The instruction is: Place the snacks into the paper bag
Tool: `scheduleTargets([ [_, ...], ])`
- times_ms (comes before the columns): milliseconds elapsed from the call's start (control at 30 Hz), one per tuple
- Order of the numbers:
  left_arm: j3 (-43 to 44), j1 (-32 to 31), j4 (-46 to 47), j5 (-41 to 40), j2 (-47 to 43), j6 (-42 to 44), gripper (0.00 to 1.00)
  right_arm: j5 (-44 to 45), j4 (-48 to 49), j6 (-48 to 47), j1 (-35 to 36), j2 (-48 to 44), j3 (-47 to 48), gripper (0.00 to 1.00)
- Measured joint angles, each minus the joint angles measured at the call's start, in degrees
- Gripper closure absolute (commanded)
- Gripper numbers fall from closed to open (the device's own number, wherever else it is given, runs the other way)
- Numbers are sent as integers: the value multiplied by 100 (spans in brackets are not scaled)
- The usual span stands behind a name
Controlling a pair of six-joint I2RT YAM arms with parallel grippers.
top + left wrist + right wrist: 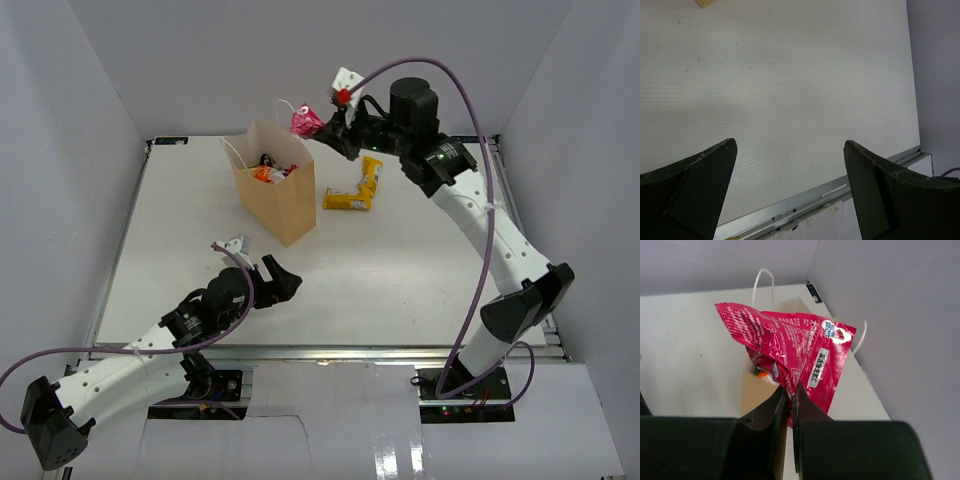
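A white table (400, 290) sat boxed in by pale grey walls. Nearest the arm bases, the left claw (282, 274) hovered low over bare table with its jaws spread wide, holding nothing. Its wrist view showed only blank surface between the fingers.

Farther out stood the paper bag (275, 200), upright with its mouth open. Orange and dark packets (272, 170) showed inside it. Near its right side, two yellow packets (355, 192) lay close together on the table, apart from the bag.

Farthest back, the right claw (327, 127) was clamped on a pink snack packet (306, 121). It held the packet in the air by the bag's far side, close to a white loop handle (287, 103). Whether it hung squarely over the mouth could not be told. In the wrist view the jaws pinched the packet's lower edge, and the rest stood crumpled above.

The packet looked light, thin and crinkly, probably slick foil with crushable contents. A firm pinch on a flat sealed edge, as here, seemed the safest hold. On release it would likely fall freely, though it might snag on the handle or the rim.
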Motion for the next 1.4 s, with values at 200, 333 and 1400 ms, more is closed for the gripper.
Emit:
scheduleTargets([
  [200,0,0,0,122,0,-68,2,903,577,413,645,1246,1154,92],
  [333,0,0,2,216,4,-149,2,1360,702,557,695,1923,1272,88],
  [1400,74,0,367,463,1082,13,2,-1084,-1893,-3615,-1517,2065,-199,14],
])
